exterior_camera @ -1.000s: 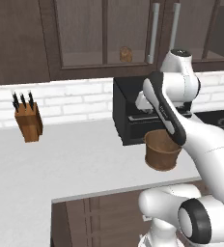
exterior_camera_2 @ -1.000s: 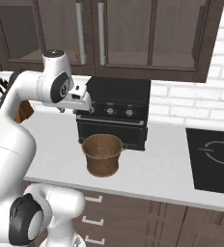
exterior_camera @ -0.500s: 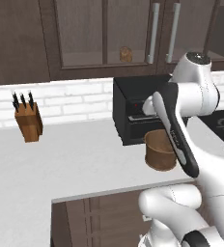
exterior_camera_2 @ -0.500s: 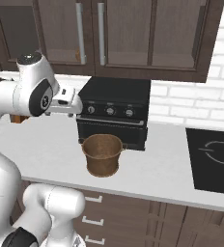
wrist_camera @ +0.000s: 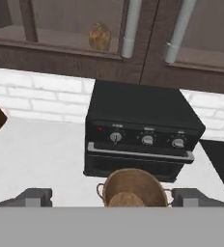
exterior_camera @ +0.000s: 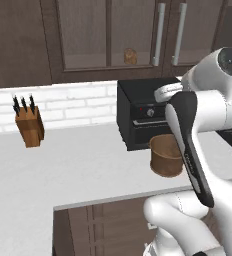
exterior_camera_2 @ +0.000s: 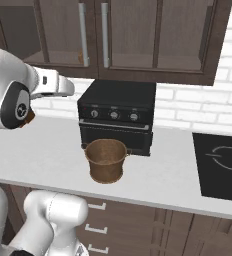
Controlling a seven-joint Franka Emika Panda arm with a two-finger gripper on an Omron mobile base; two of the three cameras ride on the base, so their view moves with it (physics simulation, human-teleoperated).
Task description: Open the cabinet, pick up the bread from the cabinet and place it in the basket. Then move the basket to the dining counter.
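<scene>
Nearest you, the gripper (wrist_camera: 112, 198) hangs with its fingers (wrist_camera: 34, 198) spread wide and nothing between them. Just below and ahead of it the basket (exterior_camera_2: 106, 160) stands upright on the white counter (exterior_camera: 78, 170), right in front of the black oven (exterior_camera_2: 117, 116). Behind and above the oven, the cabinet (exterior_camera_2: 133, 35) has its doors shut. You can see the bread (wrist_camera: 99, 36) through the glass, on the shelf left of the handles (wrist_camera: 131, 26).
</scene>
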